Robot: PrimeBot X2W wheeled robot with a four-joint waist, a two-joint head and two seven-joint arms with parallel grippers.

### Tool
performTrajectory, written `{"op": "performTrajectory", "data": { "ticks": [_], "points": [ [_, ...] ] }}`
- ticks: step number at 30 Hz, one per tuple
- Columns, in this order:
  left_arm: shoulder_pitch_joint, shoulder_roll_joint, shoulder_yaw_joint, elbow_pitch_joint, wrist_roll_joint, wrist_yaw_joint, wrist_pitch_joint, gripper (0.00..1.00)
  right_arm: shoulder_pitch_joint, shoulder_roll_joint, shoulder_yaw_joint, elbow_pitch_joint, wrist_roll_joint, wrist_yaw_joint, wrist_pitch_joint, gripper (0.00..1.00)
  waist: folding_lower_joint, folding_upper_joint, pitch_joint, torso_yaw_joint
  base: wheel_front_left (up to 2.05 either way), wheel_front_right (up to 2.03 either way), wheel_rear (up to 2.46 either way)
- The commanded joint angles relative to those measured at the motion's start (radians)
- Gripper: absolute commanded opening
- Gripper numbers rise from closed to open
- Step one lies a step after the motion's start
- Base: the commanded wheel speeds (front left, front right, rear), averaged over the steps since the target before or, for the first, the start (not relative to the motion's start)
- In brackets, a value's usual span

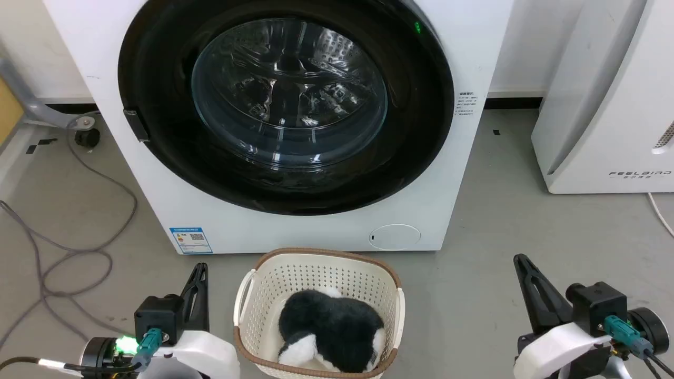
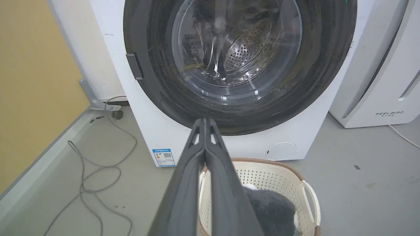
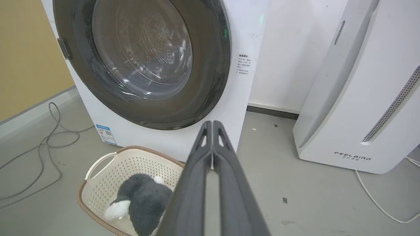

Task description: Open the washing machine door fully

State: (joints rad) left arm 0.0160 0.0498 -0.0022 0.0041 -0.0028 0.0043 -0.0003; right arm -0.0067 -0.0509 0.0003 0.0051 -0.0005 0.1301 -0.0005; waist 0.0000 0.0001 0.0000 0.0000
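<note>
On the grey floor, a white washing machine is seen straight ahead. The washing machine door is closed flat against its front, the black rim reaching almost to both side edges of the cabinet. A white appliance is stood to the right, with a bare strip of floor left between it and the machine. A cream basket is set just before the machine's lower edge, and a black-and-white plush toy is held in it. Loose cable is looped over the floor at the left. The left pincer and the right pincer are kept low at either side of the basket, fingers pressed together, nothing gripped. A small dark tab is seen on the door's left edge
</note>
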Motion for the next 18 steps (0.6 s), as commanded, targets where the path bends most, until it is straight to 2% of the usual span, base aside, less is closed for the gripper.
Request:
{"op": "performTrajectory", "data": {
  "ticks": [1, 14, 15, 18],
  "points": [
    [-0.016, 0.0, 0.002, -0.004, 0.003, -0.004, 0.0, 0.0, 0.007, 0.001, 0.0, -0.005, 0.0, 0.001, 0.0, 0.0, 0.0, -0.0001, 0.0, 0.0, 0.0, 0.0, 0.0],
    [-0.016, 0.0, 0.002, -0.004, 0.003, -0.004, 0.0, 0.0, 0.007, 0.001, 0.0, -0.005, 0.0, 0.001, 0.0, 0.0, 0.0, -0.0001, 0.0, 0.0, 0.0, 0.0, 0.0],
    [0.0, 0.0, 0.0, 0.0, 0.0, 0.0, 0.0, 1.0, 0.0, 0.0, 0.0, 0.0, 0.0, 0.0, 0.0, 1.0, 0.0, -0.0001, 0.0, 0.0, 0.0, 0.0, 0.0],
    [0.0, 0.0, -0.002, 0.003, -0.004, 0.0, -0.002, 1.0, 0.001, 0.0, -0.001, 0.002, 0.003, 0.0, -0.002, 1.0, 0.0, -0.0001, 0.0, 0.0, 0.0, 0.0, 0.0]
  ]
}}
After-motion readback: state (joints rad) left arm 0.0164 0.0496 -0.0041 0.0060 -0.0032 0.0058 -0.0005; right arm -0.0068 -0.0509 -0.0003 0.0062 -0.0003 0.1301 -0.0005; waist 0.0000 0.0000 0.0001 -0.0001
